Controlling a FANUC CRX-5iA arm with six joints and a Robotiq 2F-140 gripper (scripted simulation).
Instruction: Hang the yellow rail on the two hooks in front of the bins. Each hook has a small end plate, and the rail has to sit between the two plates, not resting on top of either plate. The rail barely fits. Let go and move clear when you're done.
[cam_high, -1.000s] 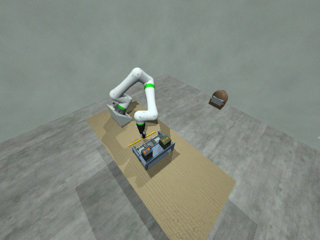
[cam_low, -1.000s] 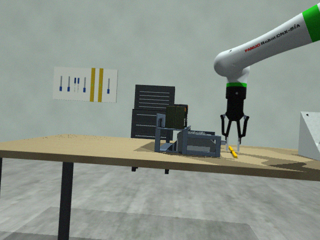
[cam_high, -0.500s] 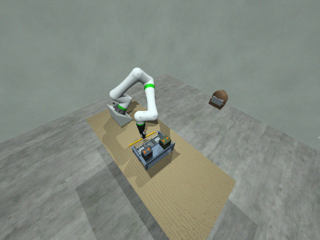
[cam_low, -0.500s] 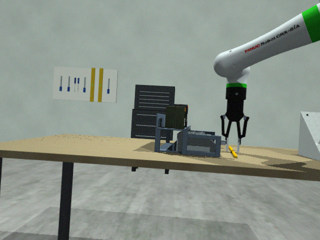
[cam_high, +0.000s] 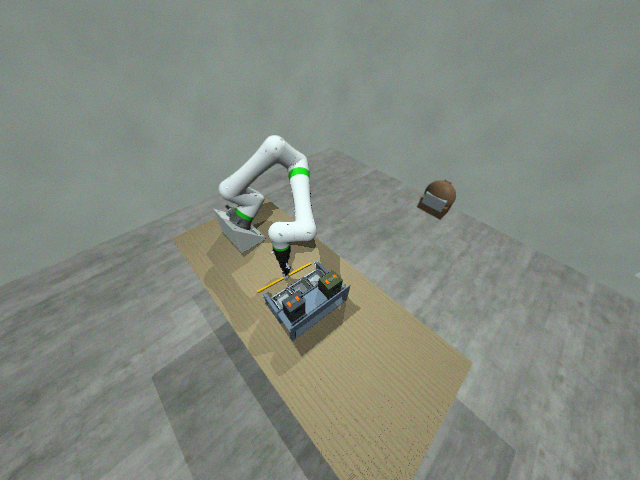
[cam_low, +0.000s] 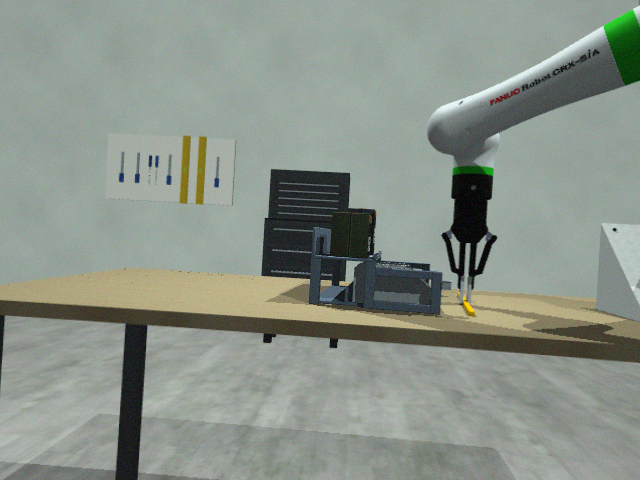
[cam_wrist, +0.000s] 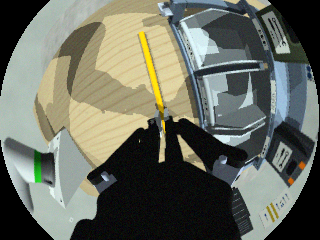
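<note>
The pincer (cam_wrist: 162, 122) points straight down and is clamped on the rail (cam_wrist: 151, 70), its fingers nearly together around the thin yellow bar. In the wrist view the grip looks to be near the rail's middle, though the pincer's own body hides the near half, so how centred it is I cannot tell. The rail lies flat on the table (cam_low: 155, 294), or barely off it; the exterior view shows its yellow end (cam_low: 468, 307) at table height just under the fingertips.

What matters for the next move: the rail's long axis runs parallel to the front of the bins (cam_high: 305, 299), and the rail sits just beside that front, on the arm's side. So the carry is probably a short lift and a sideways shift toward the bins, with no turn of the wrist needed.

Beyond the rail stands the grey-blue frame with its metal bins and two dark boxes (cam_high: 330, 283) on top. The hooks and their end plates are too small to pick out here. Since the rail barely fits, any slip along its length while hanging could leave an end on a plate.
</note>
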